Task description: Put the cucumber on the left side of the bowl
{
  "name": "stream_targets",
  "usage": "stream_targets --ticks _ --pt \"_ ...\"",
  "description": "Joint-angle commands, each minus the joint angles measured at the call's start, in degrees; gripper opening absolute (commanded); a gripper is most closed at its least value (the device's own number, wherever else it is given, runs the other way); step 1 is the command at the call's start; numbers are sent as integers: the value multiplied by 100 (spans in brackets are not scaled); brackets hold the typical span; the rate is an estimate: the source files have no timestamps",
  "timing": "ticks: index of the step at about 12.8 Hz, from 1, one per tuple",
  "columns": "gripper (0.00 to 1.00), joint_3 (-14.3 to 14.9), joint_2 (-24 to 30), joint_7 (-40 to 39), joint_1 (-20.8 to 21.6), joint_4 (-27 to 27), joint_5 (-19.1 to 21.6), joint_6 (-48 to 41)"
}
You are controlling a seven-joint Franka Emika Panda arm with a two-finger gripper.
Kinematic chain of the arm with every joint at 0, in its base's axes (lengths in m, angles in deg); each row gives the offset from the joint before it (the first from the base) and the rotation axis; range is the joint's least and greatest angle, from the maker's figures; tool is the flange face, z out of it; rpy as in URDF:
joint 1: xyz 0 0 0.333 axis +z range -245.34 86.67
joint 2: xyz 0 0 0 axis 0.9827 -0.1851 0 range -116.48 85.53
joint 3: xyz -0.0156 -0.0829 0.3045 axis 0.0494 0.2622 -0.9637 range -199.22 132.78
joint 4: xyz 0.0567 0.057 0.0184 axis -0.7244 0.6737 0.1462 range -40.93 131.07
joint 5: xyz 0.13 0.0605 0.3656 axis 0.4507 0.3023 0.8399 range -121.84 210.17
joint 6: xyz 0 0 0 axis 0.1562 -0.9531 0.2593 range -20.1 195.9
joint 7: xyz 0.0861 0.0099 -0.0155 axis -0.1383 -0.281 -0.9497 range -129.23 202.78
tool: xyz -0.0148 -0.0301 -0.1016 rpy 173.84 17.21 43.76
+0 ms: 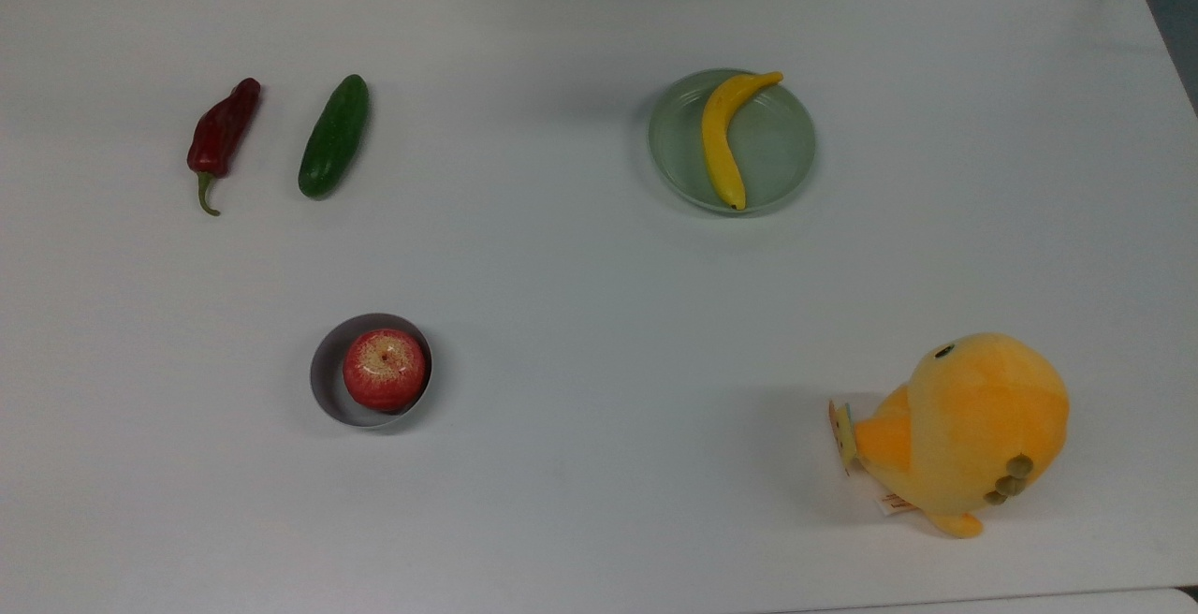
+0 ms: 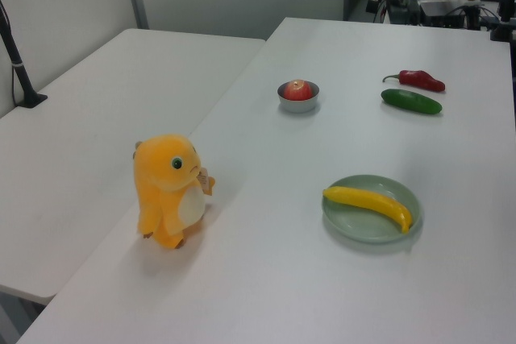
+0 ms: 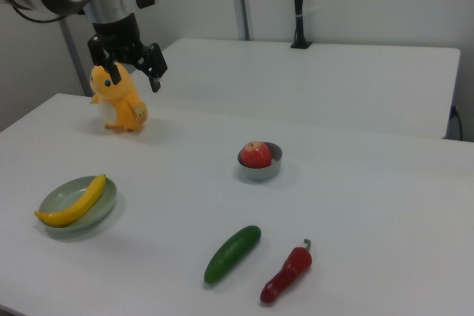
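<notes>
Nothing is done yet: your end effector [image 3: 135,72] hangs open and empty high above the tabletop [image 1: 580,314], while the cucumber [image 1: 333,136] lies beside the chili pepper [image 1: 222,137], well apart from the bowl [image 1: 328,380].

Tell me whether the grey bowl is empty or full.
Occupied: a red apple sits inside the bowl, filling most of it.

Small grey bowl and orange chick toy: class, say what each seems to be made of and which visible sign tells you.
The small round grey bowl holding the red apple looks like metal: a thin upright wall with a dull silvery sheen. The orange chick toy looks like plush fabric: a soft, matt, fuzzy surface with a sewn-in tag. Neither is certain from looks alone.
</notes>
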Motion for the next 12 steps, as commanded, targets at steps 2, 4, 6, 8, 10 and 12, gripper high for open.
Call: stream_targets --ticks 2,4,6,8,10,12 --pt "100 -12 127 -101 13 150 122 -15" --pt "100 -12 127 -101 13 159 122 -15" --pt "100 -12 127 -101 13 159 122 -15" --pt "100 -12 118 -197 -4 159 122 -154" --pt "100 -12 118 -197 4 202 70 -269" --pt "100 -12 118 -224 -5 255 34 -383"
